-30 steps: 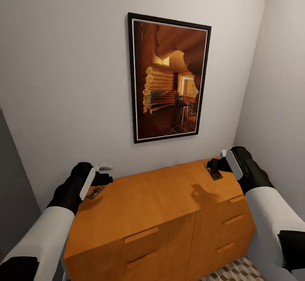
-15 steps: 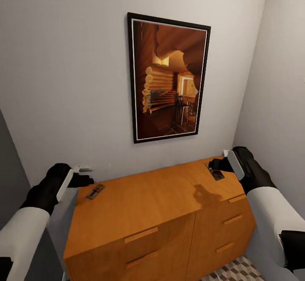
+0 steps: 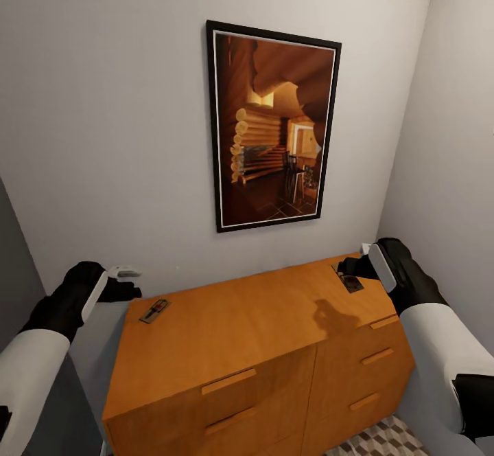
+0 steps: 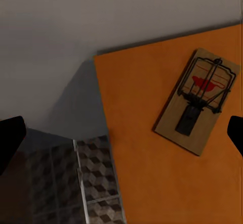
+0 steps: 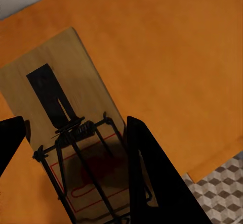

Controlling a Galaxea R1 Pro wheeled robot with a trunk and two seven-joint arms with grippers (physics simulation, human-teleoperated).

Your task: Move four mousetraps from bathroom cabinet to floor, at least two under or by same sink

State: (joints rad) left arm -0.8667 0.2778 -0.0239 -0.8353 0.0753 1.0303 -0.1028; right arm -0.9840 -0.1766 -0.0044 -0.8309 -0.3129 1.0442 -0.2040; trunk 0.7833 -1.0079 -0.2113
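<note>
Right gripper (image 3: pixel 358 266): jaws set narrow around the mousetrap (image 5: pixel 71 148) at the cabinet top's back-right corner; in the right wrist view one dark finger (image 5: pixel 152 178) overlaps the board's edge and the other sits at the opposite side, so it reads as straddling the trap, but I can't tell whether the pads are touching or clamped. That trap lies flat on the wood, not lifted. Left gripper (image 3: pixel 122 281): jaws spread wide with nothing between them, hanging off the cabinet's left end, at about 9 o'clock from the second mousetrap (image 4: pixel 198 100), which lies flat near the back-left corner of the top, apart from the fingers. Cabinet (image 3: pixel 233 336): orange-brown top, drawer fronts shut, standing against the wall under a framed picture (image 3: pixel 273 126) at 12 o'clock. Bathroom floor (image 3: pixel 384 440) shows as a patch of cube-pattern tiles at 5 o'clock in the head view, and a strip beside the cabinet in the left wrist view. Progress, my read: early. No trap seen on the tiles, both visible ones on the cabinet, right-hand trap not yet lifted, left trap untouched. Unknowns: two traps accounted for, the other two could be anywhere. Right fingertip contact is masked by the finger itself and its shadow. Left fingers are cut off by the left wrist view's edges.
</note>
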